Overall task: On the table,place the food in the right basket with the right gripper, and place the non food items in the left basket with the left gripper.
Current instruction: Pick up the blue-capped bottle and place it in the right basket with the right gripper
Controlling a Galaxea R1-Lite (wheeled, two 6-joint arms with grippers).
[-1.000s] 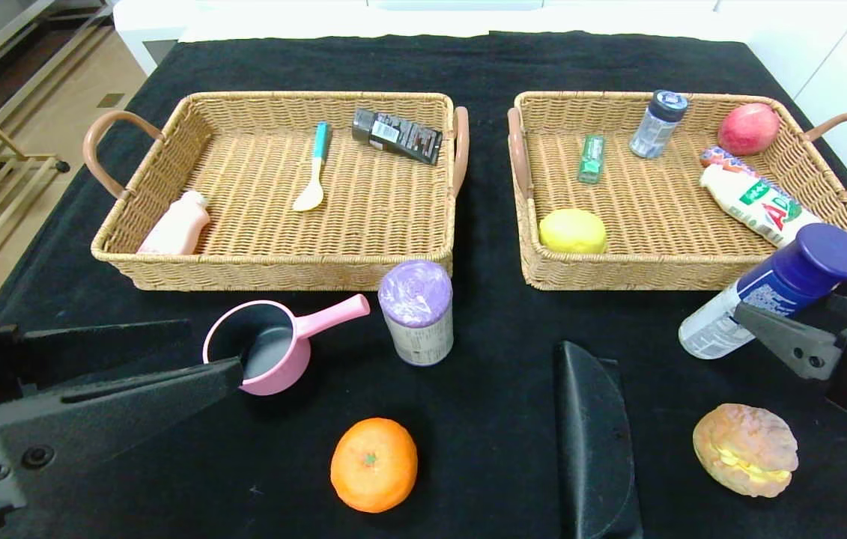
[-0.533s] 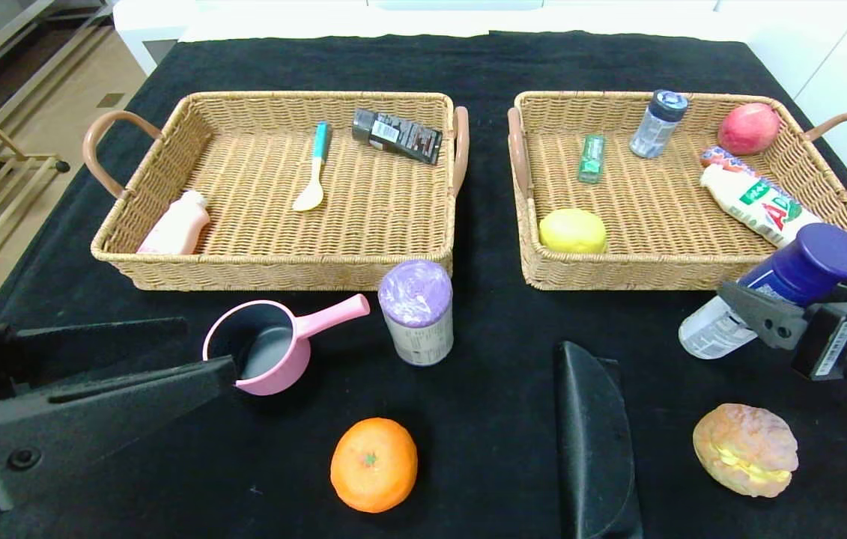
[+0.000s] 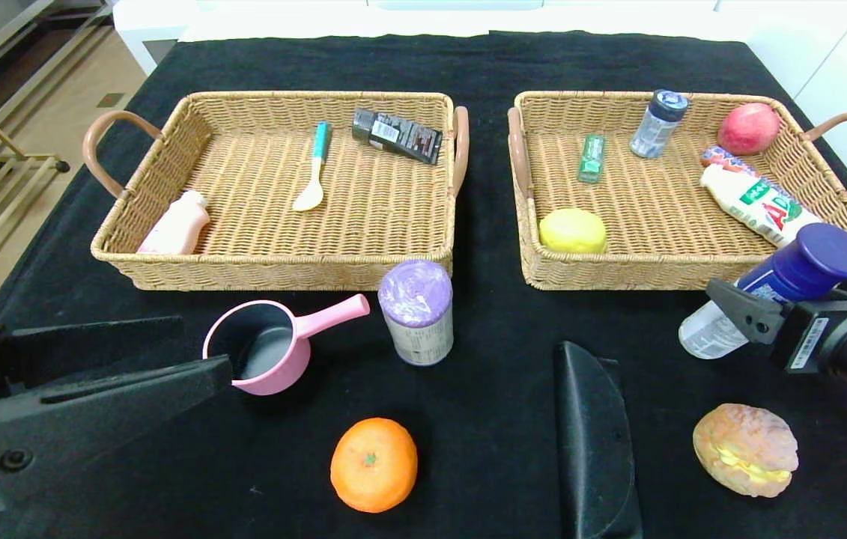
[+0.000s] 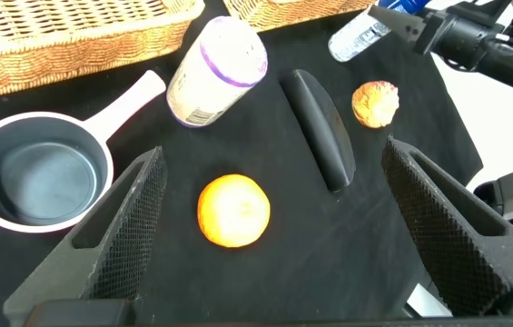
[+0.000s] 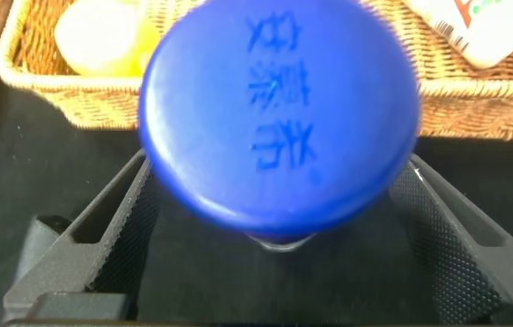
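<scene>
Blue cap fills my right wrist view: my right gripper has its two fingers spread wide on either side of the blue-and-white bottle, holding nothing yet. That bottle stands upright near the right edge of the table, just in front of the right basket, which already carries a lemon and a milk bottle among other things. I judge the step in hand to be the grasp on this bottle; next I need to close squarely on its body below the cap, lift clear of the wicker rim, and carry it over into the basket. A poor squeeze could tip it. My left gripper also stands fully open and empty, hovering by the front left corner of the table, close to the pink saucepan. Still waiting on the cloth are the orange, the bun, the white canister and the black pouch; the left basket sits behind the saucepan.
</scene>
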